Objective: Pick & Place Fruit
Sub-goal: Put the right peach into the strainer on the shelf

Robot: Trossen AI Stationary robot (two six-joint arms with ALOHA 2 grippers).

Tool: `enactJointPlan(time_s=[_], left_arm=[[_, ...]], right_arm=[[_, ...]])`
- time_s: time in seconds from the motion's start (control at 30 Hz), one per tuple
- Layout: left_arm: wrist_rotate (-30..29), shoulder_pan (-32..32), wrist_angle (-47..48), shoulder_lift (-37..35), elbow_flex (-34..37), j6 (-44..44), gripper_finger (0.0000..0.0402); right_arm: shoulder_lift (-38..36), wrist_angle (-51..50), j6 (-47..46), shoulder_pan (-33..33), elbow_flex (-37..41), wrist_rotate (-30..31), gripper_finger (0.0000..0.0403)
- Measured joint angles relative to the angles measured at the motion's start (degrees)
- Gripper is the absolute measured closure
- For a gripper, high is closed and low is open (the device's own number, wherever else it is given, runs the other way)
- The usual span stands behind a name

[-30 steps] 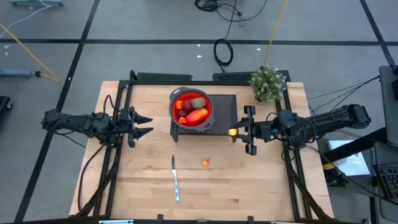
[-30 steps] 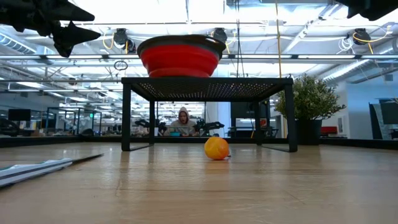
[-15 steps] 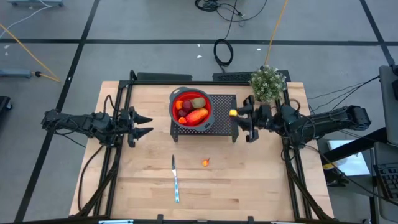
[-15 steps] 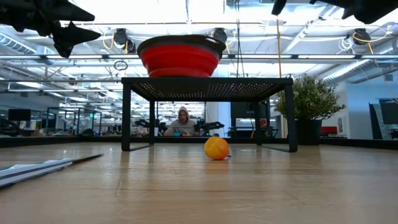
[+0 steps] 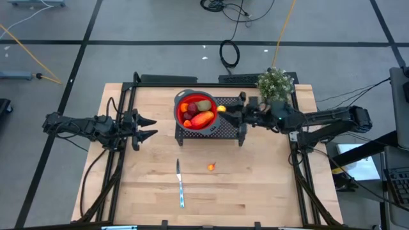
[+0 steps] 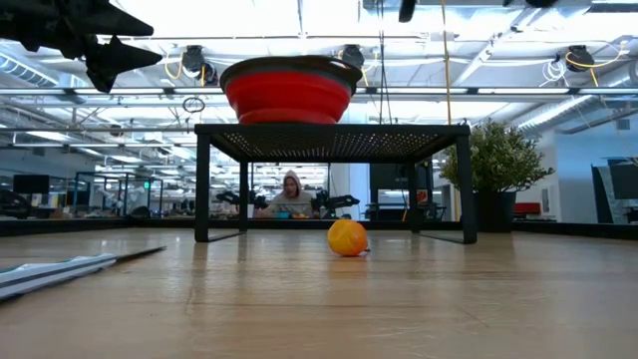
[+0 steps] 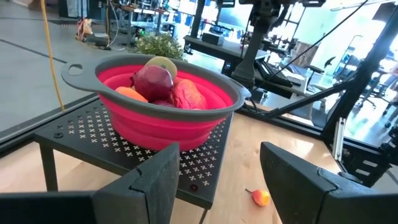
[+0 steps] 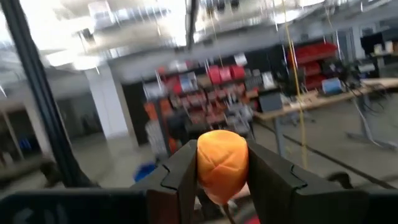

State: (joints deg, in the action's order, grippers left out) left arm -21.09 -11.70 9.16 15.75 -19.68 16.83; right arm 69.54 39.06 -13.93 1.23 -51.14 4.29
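A red bowl with a grey rim (image 5: 197, 110) stands on a black perforated stand (image 5: 231, 125) and holds a red-orange oval fruit (image 5: 202, 119), a kiwi-like one (image 5: 202, 105) and dark red ones; it also shows in the left wrist view (image 7: 168, 99). My right gripper (image 5: 225, 110) is shut on a small orange fruit (image 5: 222, 109) just right of the bowl's rim, above the stand. Another tiny orange fruit (image 5: 211, 167) lies on the table. My left gripper (image 5: 148, 128) is open and empty, left of the stand. My right gripper pinches the small orange fruit (image 8: 222, 163) between its two fingers (image 8: 180, 171), one on each side. The fingers come level from the table's right. The fruit is lifted clear, above the stand beside the bowl's rim.
A silver knife (image 5: 180, 184) lies on the table in front of the stand. A small potted plant (image 5: 275, 85) stands at the far right. Black frame rails run along both sides of the table.
My right gripper has carried the small orange fruit up and toward the table's left and far side, from beside the stand's front right corner to just right of the bowl's rim. It has stayed shut on the fruit.
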Motion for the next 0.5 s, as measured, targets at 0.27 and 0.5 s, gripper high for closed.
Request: enactJointPlan(time_s=[0.27,0.5], left_arm=[[0.01,0.0,0.04,0.0,0.0,-0.15,0.0179],[0.03,-0.02,0.07,0.0,0.0,-0.14,0.0179]], right_arm=[[6.62,-18.54,4.83,1.68,-11.54,-0.07,0.0287],[13.84,-25.57,7.55,4.43,-16.85,-3.25,0.0287]])
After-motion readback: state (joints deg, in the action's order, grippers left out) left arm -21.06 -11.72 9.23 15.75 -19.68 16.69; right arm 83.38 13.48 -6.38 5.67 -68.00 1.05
